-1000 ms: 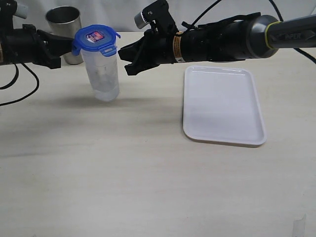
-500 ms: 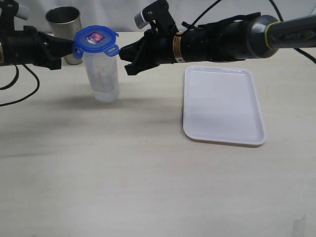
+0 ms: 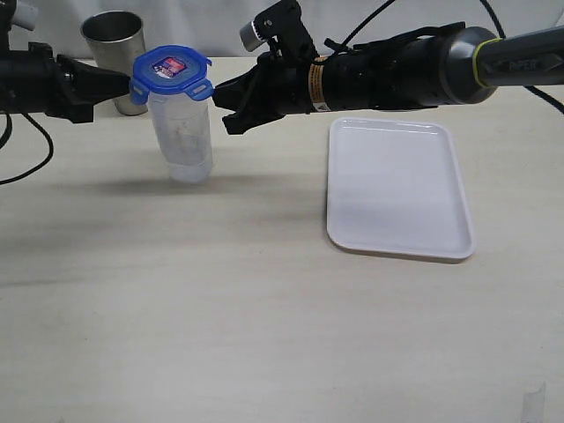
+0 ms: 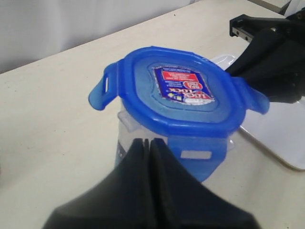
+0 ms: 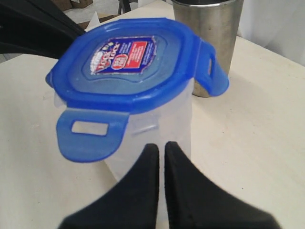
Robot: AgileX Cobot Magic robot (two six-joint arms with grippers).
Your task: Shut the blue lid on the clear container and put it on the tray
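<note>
The clear container (image 3: 182, 137) stands on the table with the blue lid (image 3: 171, 70) sitting on top, its red-white label facing up. Some of the lid's flaps stick outward; the one facing the left gripper hangs down (image 4: 196, 155). My left gripper (image 3: 124, 81) is shut, its tip right at the lid's left edge (image 4: 147, 141); contact cannot be told. My right gripper (image 3: 226, 104) is shut too, a short way off the container's right side (image 5: 161, 146). The white tray (image 3: 397, 189) lies to the right, with nothing on it.
A grey metal cup (image 3: 115, 51) stands behind the container at the back left, close to the left arm. The right arm reaches in over the tray's far edge. A cable loops on the table at the far left.
The left gripper has moved only slightly to the left. The container stands as before; only the lid has turned a little. The right arm has not moved.
</note>
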